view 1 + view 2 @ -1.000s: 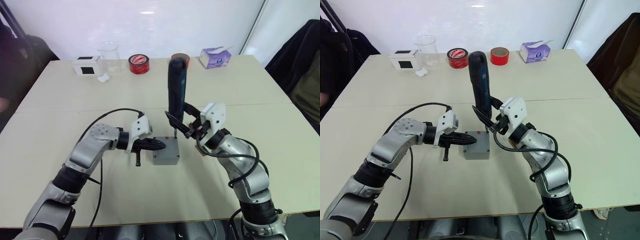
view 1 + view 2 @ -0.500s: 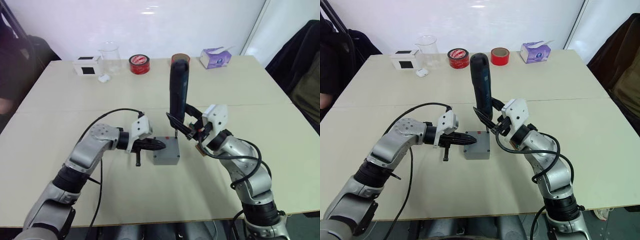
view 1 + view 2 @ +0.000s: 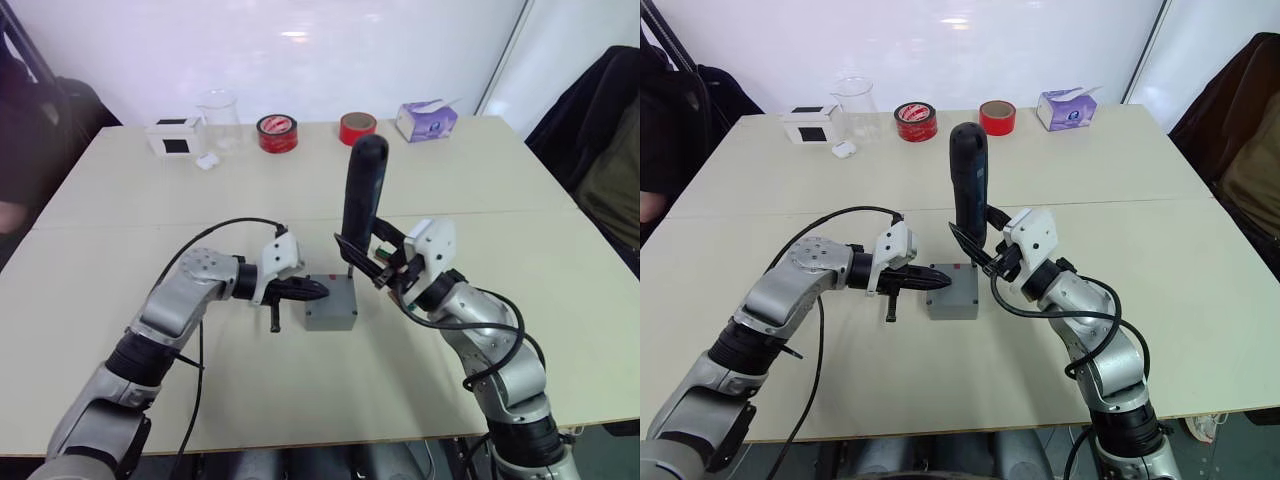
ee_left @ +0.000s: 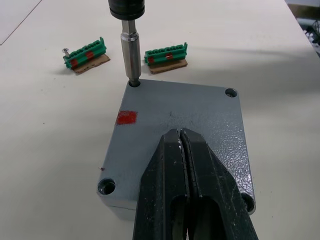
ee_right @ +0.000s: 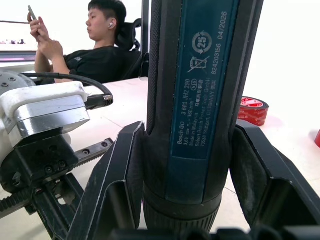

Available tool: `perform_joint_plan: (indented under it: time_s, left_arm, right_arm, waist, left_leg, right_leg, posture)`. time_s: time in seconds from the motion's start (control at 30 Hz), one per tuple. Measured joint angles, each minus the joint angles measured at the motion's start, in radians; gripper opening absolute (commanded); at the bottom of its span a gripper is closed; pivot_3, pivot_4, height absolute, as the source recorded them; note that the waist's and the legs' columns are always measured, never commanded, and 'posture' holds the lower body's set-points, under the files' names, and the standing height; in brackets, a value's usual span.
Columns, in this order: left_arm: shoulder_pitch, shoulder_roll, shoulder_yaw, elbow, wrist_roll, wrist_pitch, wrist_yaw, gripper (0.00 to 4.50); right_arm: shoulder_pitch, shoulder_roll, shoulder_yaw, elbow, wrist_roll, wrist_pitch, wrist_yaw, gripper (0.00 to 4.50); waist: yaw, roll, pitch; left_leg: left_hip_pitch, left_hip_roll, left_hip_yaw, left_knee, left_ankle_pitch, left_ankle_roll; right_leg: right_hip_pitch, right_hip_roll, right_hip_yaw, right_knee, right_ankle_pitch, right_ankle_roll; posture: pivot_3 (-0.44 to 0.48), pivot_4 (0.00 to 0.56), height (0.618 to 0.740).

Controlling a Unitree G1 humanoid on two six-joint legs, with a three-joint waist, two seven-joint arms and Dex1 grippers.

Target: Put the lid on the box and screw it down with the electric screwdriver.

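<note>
The grey lid (image 4: 200,107), with a small red mark, lies on the grey box (image 3: 330,320) at the table's middle. My left gripper (image 4: 180,132) is shut, and its tip rests on top of the lid (image 3: 335,290). My right gripper (image 3: 362,258) is shut on the electric screwdriver (image 3: 362,190), a fat black cylinder held nearly upright. Its metal bit (image 4: 131,60) stands in the lid's far corner hole. Other corner holes show in the left wrist view.
Two green terminal strips (image 4: 86,51) (image 4: 166,52) lie just to the right of the box. Along the table's far edge stand a white box with a black face (image 3: 174,135), a glass beaker (image 3: 218,113), two red tape rolls (image 3: 277,131) (image 3: 357,127) and a tissue pack (image 3: 425,119). A seated person (image 5: 95,45) is beyond the table.
The screwdriver's top has leaned a little to the right and lower with my right arm, bit still at the lid's corner. My left gripper has stayed on the lid.
</note>
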Motion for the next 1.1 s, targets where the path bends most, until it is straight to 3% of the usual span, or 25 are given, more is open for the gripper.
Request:
perform_joint_plan:
  time_s: [0.33,1.1]
  left_arm:
    - [0.003,0.0,-0.005,0.0,0.02,-0.002,0.0,0.0]
    - [0.017,0.014,-0.028,-0.007,0.053,-0.046,-0.008,0.0]
  right_arm:
    - [-0.02,-0.003,0.001,-0.001,-0.008,0.084,-0.06,1.87]
    - [-0.058,0.004,-0.025,0.0,0.022,0.153,-0.077,1.87]
  waist:
    - [0.002,-0.008,-0.008]
    - [0.002,-0.01,-0.019]
  left_leg:
    - [0.013,0.0,0.0,-0.002,-0.001,0.002]
    - [0.012,0.001,-0.001,-0.003,-0.002,0.003]
  right_leg:
    - [0.013,-0.001,0.0,-0.002,-0.003,-0.005]
    - [0.013,-0.005,0.0,-0.004,-0.005,-0.009]
  posture:
    - [0.0,0.15,0.74]
    - [0.0,0.15,0.74]
